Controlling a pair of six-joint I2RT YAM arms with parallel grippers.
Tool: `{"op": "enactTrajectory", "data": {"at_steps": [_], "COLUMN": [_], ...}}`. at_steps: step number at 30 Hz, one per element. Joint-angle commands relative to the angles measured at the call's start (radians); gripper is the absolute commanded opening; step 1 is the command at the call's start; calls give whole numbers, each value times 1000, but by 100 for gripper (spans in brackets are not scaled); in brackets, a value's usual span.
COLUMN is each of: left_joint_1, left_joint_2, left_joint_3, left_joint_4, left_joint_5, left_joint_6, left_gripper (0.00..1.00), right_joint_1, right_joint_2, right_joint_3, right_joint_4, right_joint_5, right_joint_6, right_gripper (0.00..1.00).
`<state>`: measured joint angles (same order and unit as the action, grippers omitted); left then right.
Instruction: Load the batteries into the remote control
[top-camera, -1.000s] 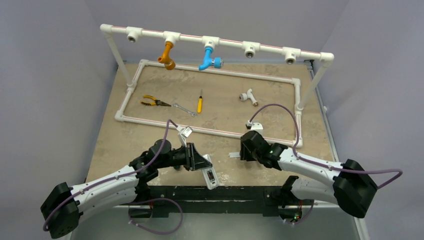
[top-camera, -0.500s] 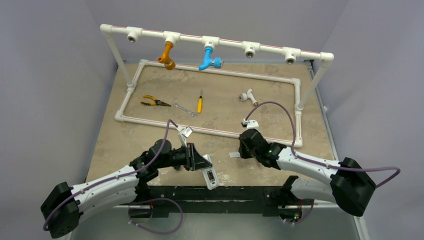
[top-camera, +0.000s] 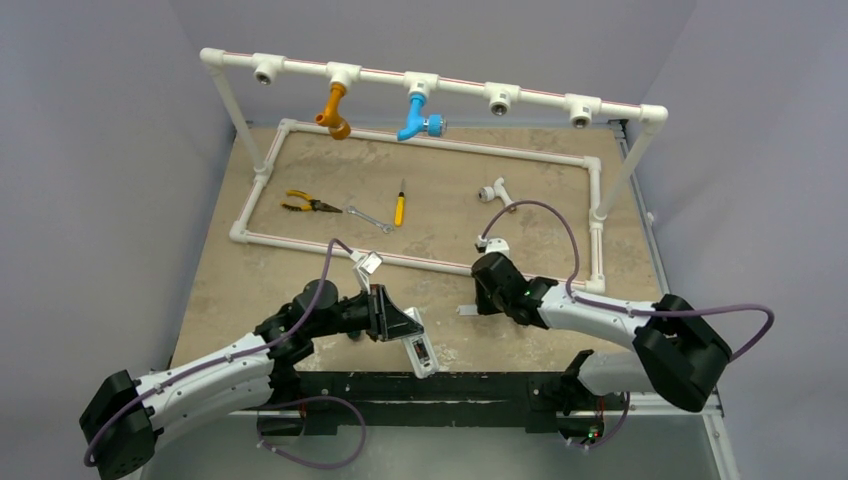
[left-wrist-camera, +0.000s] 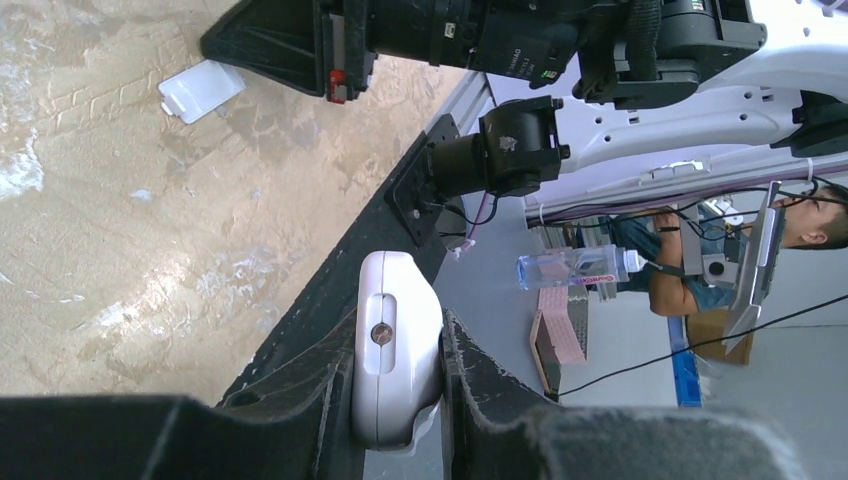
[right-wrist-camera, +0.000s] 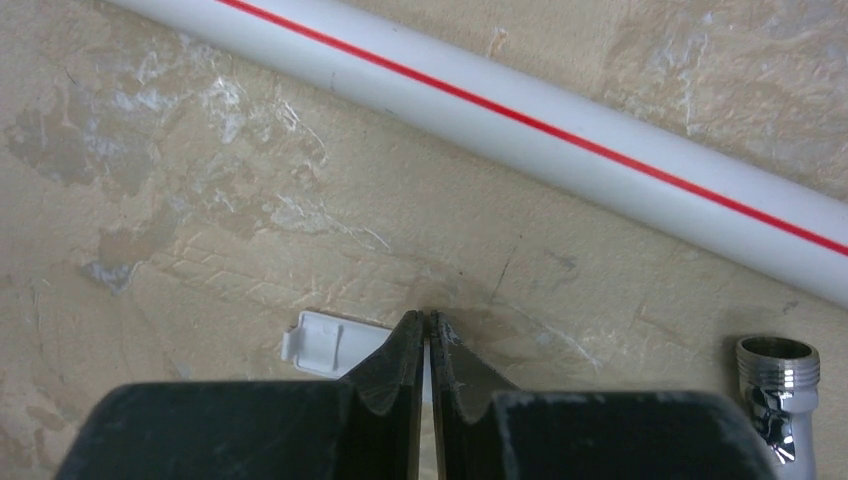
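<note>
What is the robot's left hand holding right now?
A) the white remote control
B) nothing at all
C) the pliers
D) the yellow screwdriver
A: in the left wrist view, the left gripper has its two dark fingers pressed against either side of the white remote control, holding it above the table, close to its near edge.

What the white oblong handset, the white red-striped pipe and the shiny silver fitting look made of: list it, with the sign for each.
White oblong handset: likely moulded plastic, smooth and slightly glossy, with rounded edges. White red-striped pipe: probably PVC-type plastic, matte, evenly coloured. Shiny silver fitting: metal, seemingly chromed, given its bright mirror-like reflections.
</note>
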<state>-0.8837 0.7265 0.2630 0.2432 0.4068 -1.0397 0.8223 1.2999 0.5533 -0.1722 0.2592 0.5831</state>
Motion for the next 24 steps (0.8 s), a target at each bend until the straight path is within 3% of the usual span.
{"op": "enactTrajectory", "data": {"at_steps": [1,6,19,24], "left_joint_1": [6,6,6,6], "left_joint_2": [-1,36,80,76], "left_joint_3": [-10,-9,-9,-10], "left_joint_4": [23,64,119,122], "left_joint_5": [-3,6,16,12], "left_joint_6": [-17,-23,-42,-46], "left_gripper": [0,0,0,0], "right_joint_1": [-6,-5,31,58], "right_joint_2": [-76,-131,-172,-189], "right_joint_3": [-39,-83,-180,-156], "right_joint_4": [-84,-115,31,-28], "right_joint_5": [-35,-102,-242,-154], "right_joint_6": [36,45,51,71], "right_gripper": [4,4,4,10]}}
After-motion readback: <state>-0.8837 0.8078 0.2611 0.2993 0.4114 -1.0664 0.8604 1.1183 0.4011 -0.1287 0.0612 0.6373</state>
